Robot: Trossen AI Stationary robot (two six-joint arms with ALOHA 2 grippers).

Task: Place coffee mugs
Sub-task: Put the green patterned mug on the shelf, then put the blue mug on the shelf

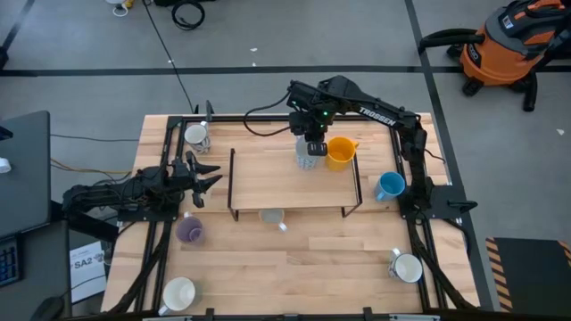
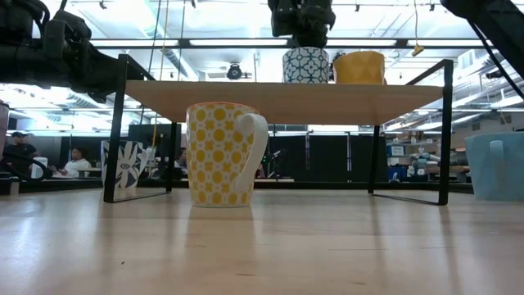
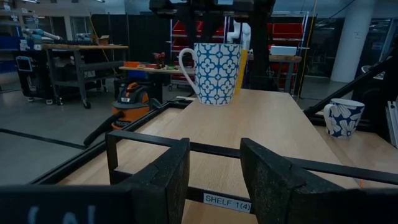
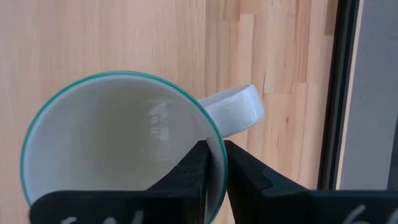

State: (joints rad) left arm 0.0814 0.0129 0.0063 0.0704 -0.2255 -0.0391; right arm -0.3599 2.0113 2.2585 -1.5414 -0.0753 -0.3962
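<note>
The blue-patterned mug [image 1: 306, 153] sits on the shelf [image 1: 268, 178] right beside the orange-yellow mug [image 1: 340, 152], with the right end effector [image 1: 312, 148] pinching its rim between nearly closed fingers. Looks like two up; six mugs wait on the counter [image 1: 294, 259], and the left end effector [image 1: 203, 176] idles partly open, empty.

Glossy glazed ceramic patterned mug [image 4: 118, 149]; pale smooth wood shelf [image 1: 290, 178]; matt black metal frame [image 2: 446, 131].

Pale wood desk [image 1: 294, 259] carrying a black-framed shelf [image 1: 268, 178], blue-patterned mug [image 1: 307, 153] and orange mug [image 1: 339, 152] on the shelf, yellow-patterned mug [image 1: 271, 217] beneath its front edge, purple mug [image 1: 188, 231], blue mug [image 1: 389, 185], white mugs [image 1: 177, 293] at desk corners
</note>
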